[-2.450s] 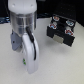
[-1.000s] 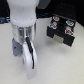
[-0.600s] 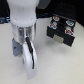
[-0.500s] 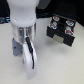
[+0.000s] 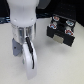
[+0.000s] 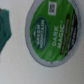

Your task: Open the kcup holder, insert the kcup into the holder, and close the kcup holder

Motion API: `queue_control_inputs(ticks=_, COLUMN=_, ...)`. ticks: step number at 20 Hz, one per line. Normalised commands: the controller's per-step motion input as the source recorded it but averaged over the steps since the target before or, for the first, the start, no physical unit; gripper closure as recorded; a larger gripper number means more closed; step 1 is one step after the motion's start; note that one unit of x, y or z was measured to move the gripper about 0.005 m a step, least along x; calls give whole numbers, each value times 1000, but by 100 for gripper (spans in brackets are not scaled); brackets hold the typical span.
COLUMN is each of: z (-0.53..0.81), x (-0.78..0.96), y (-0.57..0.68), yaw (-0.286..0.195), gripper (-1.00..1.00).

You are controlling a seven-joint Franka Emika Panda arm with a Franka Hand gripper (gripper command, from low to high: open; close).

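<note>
The kcup (image 6: 54,30) fills much of the wrist view: a round pod with a green and white printed lid, very close to the camera, lying on the pale surface. It is not visible in the exterior view, where my white arm hides it. The kcup holder (image 5: 61,30) is a black box at the exterior view's right, with several pods on top and a pale handle on its front. My gripper (image 5: 32,62) hangs low over the table at the exterior view's left, apart from the holder. Its fingers are blurred, and the teal tip of one shows at the wrist view's left edge.
My gripper's teal fingertip is beside the kcup in the wrist view. The white table (image 5: 60,65) spreads between my arm and the holder. Dark background lies behind the holder.
</note>
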Motion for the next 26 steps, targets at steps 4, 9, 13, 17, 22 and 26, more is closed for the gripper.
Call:
queue_control_inputs(ticks=4, z=6, x=32, y=59, yaw=-7, gripper=100)
queue_control_inputs(ticks=9, z=481, x=16, y=319, yaw=-1, gripper=100)
queue_control_inputs(ticks=13, z=792, x=21, y=490, yaw=40, gripper=100)
queue_control_inputs(ticks=17, z=773, x=17, y=499, yaw=100, gripper=100)
queue_control_inputs(ticks=22, z=729, x=-11, y=465, yaw=117, gripper=100)
queue_control_inputs(ticks=26, z=583, x=-73, y=487, yaw=105, gripper=100)
